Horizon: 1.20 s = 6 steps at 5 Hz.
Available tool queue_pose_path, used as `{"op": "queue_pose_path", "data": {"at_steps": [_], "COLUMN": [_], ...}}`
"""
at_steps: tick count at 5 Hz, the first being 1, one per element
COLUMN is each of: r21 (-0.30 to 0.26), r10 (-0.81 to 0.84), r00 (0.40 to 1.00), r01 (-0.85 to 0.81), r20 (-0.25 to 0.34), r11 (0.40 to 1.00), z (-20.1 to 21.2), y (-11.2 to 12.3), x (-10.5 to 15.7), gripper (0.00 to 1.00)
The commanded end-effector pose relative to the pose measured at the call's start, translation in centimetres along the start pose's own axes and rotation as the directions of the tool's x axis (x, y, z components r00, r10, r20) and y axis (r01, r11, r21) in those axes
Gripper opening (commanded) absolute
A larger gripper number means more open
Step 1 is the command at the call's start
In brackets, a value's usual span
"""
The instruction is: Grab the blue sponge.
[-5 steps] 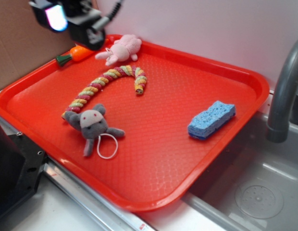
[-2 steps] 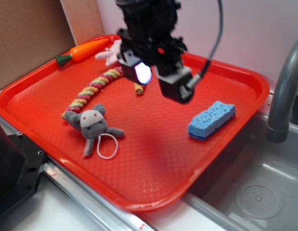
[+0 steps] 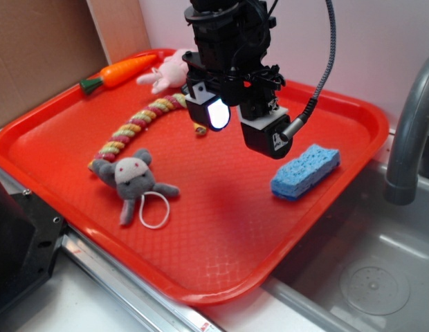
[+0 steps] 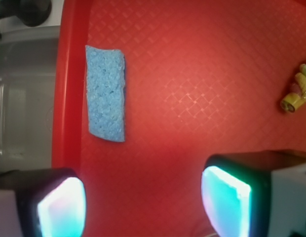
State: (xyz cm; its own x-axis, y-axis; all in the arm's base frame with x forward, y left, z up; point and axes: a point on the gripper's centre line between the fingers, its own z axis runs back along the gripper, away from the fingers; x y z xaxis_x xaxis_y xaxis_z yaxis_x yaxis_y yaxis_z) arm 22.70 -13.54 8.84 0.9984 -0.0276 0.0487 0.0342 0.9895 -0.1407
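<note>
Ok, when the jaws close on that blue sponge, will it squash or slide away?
The blue sponge looks porous, so it probably compresses and weighs little. It lies flat, so rolling seems unlikely. The gripper hangs open above the red tray, whose surface looks textured; a glancing touch might skid it toward the rim.

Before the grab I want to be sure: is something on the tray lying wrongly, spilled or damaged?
Nothing stands out. The sponge lies flat and whole near the tray's edge by the sink. The tool, open, hangs above the tray, not touching the sponge. The toys lie apart, and no spill shows.
</note>
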Motion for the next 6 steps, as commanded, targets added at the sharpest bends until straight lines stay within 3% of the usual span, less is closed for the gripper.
{"op": "queue_pose_path", "data": {"at_steps": [1, 3, 5, 6], "r21": [0.037, 0.031, 0.021, 0.05], "r10": [-0.074, -0.144, -0.102, -0.091], "r00": [0.996, 0.989, 0.994, 0.994], "r01": [0.072, 0.143, 0.103, 0.095], "r20": [0.047, 0.029, -0.028, -0.063], "r11": [0.997, 0.989, 0.995, 0.994], "z": [-1.2, -3.7, -5.9, -6.8], "y": [-2.6, -3.6, -0.4, 0.4], "x": [3.1, 4.6, 4.6, 5.1], "gripper": [1.0, 1.0, 1.0, 1.0]}}
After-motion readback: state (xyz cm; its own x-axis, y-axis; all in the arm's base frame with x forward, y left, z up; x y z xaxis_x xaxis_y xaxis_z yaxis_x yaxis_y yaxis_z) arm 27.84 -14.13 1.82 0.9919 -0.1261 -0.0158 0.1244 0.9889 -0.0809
